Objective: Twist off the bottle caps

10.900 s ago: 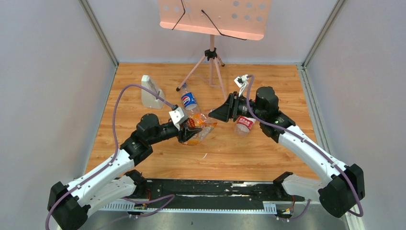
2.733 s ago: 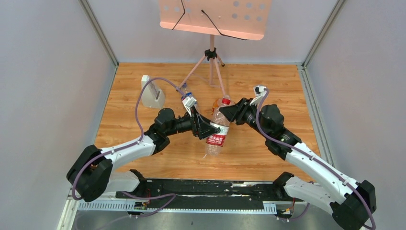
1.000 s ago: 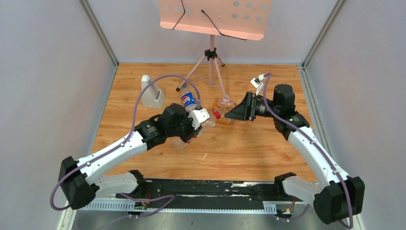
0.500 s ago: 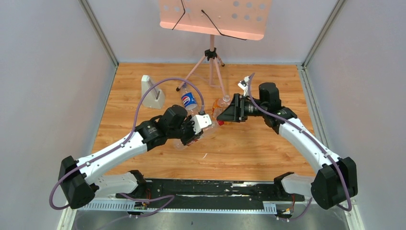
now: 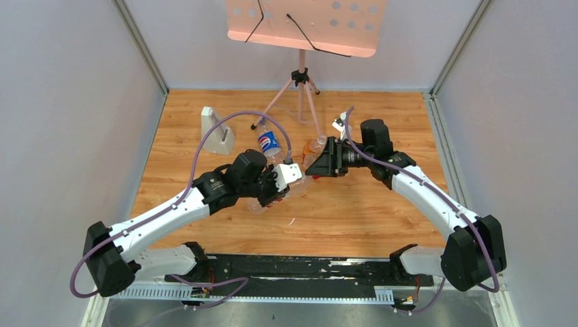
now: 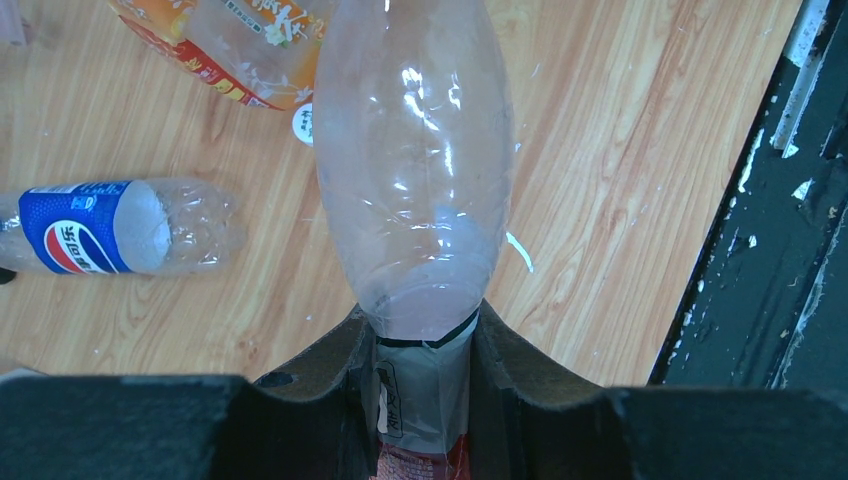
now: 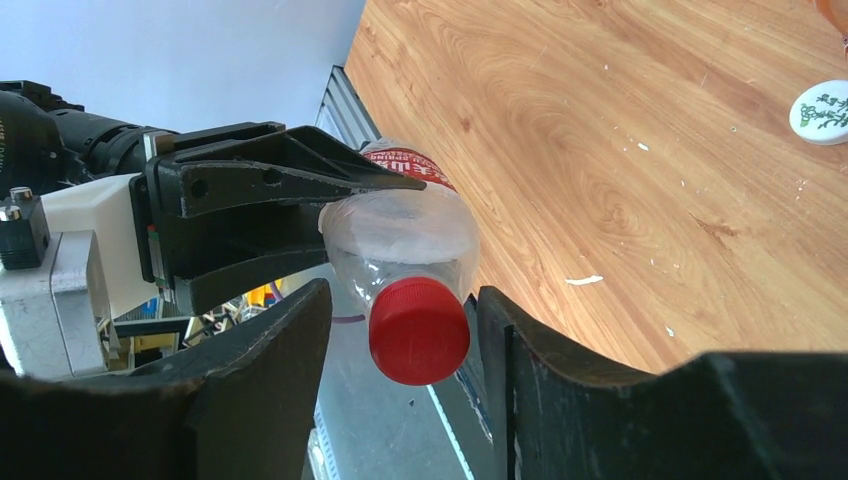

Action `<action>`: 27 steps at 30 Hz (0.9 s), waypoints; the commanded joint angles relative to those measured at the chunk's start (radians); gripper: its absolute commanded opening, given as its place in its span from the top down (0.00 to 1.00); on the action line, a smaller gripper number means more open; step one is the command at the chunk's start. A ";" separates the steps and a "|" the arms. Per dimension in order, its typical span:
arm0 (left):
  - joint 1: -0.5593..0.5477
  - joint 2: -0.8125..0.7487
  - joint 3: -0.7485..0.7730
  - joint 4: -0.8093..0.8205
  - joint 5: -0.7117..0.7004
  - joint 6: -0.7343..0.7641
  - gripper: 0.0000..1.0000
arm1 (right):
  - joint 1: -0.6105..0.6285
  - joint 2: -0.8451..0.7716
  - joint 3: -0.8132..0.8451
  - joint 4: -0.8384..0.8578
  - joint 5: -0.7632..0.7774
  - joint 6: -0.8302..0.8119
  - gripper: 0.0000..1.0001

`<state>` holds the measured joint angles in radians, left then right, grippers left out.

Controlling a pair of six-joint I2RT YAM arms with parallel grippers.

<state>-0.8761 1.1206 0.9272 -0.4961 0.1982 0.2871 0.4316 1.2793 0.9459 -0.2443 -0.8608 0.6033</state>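
The right pincer, a second ago standing apart from the red cap, now straddles it, its fingers wider and with a sliver of gap on each side. The red-labelled bottle, once lying on the tabletop, is now raised in the left pincer, which has turned the cap rightward. The orange bottle, formerly in that pincer, now lies nearer the far edge.

A robotics lab test cell: grey partition walls enclose a wood-topped table.
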 commanded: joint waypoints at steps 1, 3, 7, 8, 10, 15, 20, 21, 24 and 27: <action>-0.005 -0.007 0.021 0.028 0.001 0.023 1.00 | 0.004 -0.031 0.010 0.014 0.014 -0.018 0.47; -0.005 -0.005 0.020 0.028 0.011 0.029 1.00 | 0.004 -0.033 0.008 0.015 0.023 -0.016 0.57; -0.006 0.001 0.023 0.037 0.014 0.028 0.99 | 0.005 -0.026 0.014 0.014 0.008 -0.016 0.79; -0.006 0.001 0.023 0.046 0.014 0.024 0.91 | 0.004 -0.026 0.014 0.014 0.009 -0.014 0.82; -0.006 -0.001 0.020 0.064 0.014 0.000 0.77 | 0.005 -0.029 0.010 0.014 0.013 -0.008 0.84; -0.004 -0.047 -0.028 0.153 0.024 -0.084 0.16 | 0.005 -0.042 -0.013 0.024 0.026 0.022 0.86; -0.002 -0.102 -0.085 0.250 0.054 -0.123 0.04 | 0.006 -0.051 -0.035 0.057 0.006 0.051 0.87; 0.000 -0.107 -0.091 0.251 0.054 -0.125 0.05 | 0.005 -0.053 -0.040 0.070 -0.007 0.060 0.87; 0.023 -0.110 -0.095 0.242 0.067 -0.141 0.11 | 0.005 -0.054 -0.052 0.119 -0.060 0.099 0.88; 0.063 -0.110 -0.103 0.240 0.108 -0.162 0.16 | 0.006 -0.053 -0.047 0.146 -0.091 0.115 0.89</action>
<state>-0.8516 1.0252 0.8322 -0.3023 0.2497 0.1726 0.4316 1.2545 0.8932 -0.1982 -0.8822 0.6708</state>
